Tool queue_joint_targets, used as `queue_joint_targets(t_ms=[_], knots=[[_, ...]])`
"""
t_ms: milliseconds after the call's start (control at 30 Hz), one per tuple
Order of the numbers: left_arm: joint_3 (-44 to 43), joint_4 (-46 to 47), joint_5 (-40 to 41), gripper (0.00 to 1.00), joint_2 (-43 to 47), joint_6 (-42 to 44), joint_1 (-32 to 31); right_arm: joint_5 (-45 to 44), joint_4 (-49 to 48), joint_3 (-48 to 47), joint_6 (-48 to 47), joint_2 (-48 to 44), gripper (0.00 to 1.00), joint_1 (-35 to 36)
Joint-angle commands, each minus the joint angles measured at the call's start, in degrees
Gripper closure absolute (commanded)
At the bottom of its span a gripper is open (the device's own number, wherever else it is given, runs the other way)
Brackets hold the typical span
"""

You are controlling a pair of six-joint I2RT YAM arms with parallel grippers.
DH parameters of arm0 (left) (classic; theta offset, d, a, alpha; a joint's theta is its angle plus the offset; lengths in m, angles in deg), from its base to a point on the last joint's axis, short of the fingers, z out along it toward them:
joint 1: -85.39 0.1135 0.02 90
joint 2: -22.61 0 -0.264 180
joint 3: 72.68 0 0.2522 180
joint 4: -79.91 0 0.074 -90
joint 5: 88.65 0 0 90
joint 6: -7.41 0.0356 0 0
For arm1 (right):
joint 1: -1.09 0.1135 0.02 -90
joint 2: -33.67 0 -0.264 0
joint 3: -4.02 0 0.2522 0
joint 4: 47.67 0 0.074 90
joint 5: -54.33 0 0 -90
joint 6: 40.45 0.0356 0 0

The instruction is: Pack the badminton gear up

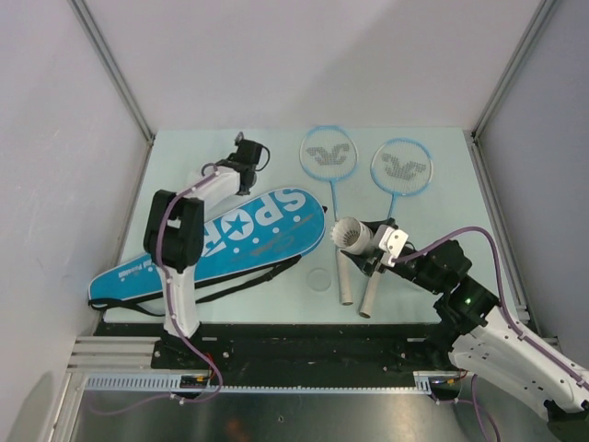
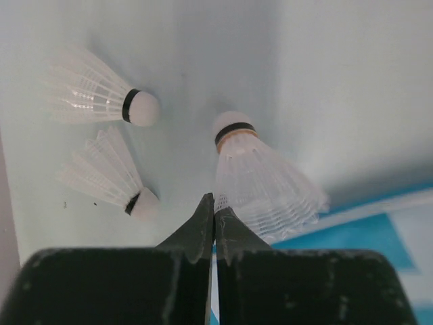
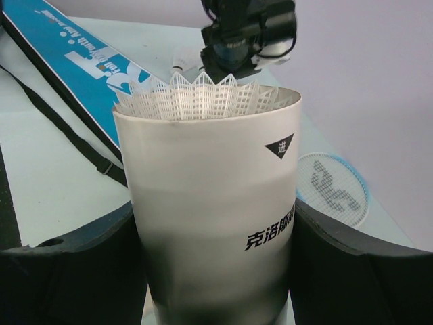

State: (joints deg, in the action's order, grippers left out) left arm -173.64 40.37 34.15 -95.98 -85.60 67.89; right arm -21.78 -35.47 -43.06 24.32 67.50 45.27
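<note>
The left arm reaches to the far left corner of the worktop [image 1: 442, 276], where two shuttlecocks lie loose beyond the blue bag [image 1: 221, 241] and a third is caught in its fingers. In the left wrist view the left fingers [image 2: 203, 227] are pressed together, their tips right at the rim of the feather skirt of the nearest shuttlecock [image 2: 260, 183]; they have caught it by the skirt. That shuttlecock is held with its cork pointing away from the fingers. The other two shuttlecocks [image 2: 101, 95] [image 2: 111, 175] lie to its left, apart from it and from each other. The right fingers [image 3: 67, 271] clamp the white tube [image 3: 210, 203] from both sides. The tube's open mouth points toward the left arm, and the white skirt of a shuttlecock [image 3: 203, 95] shows just inside its rim. From above, the tube [image 1: 352, 236] sits over the shafts of the two rackets [image 1: 329, 152] [image 1: 401, 166], which lie side by side with their blue-rimmed heads toward the far edge and their white handles toward the arms. The bag lies slantwise on the left half of the worktop, lettered side up, its black strap [image 1: 241, 285] trailing along its near edge. A small clear disc [image 1: 319, 278] rests between the bag and the nearer racket handle.
</note>
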Motion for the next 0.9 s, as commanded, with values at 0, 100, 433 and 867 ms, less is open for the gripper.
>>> queue_joint_targets(t_ms=[0,100,433,867], knots=[[-0.4,-0.3,-9.4,1.0,17.7,-3.0,-4.6,-1.5,-1.2,-0.3,0.3,-0.3,0.68,0.3],[3.5,-2.0,-27.9,1.0,29.8,-8.7,-4.5,-2.2,-0.8,-0.3,0.1,1.1,0.68,0.5],[17.0,-1.0,-80.1,0.99,54.1,-9.8,-7.9,-0.9,-2.3,-0.3,-2.7,6.3,0.68,0.6],[21.5,-1.1,-84.5,1.0,55.6,-10.8,-16.7,4.3,-0.9,-0.3,-4.8,6.7,0.69,2.4]])
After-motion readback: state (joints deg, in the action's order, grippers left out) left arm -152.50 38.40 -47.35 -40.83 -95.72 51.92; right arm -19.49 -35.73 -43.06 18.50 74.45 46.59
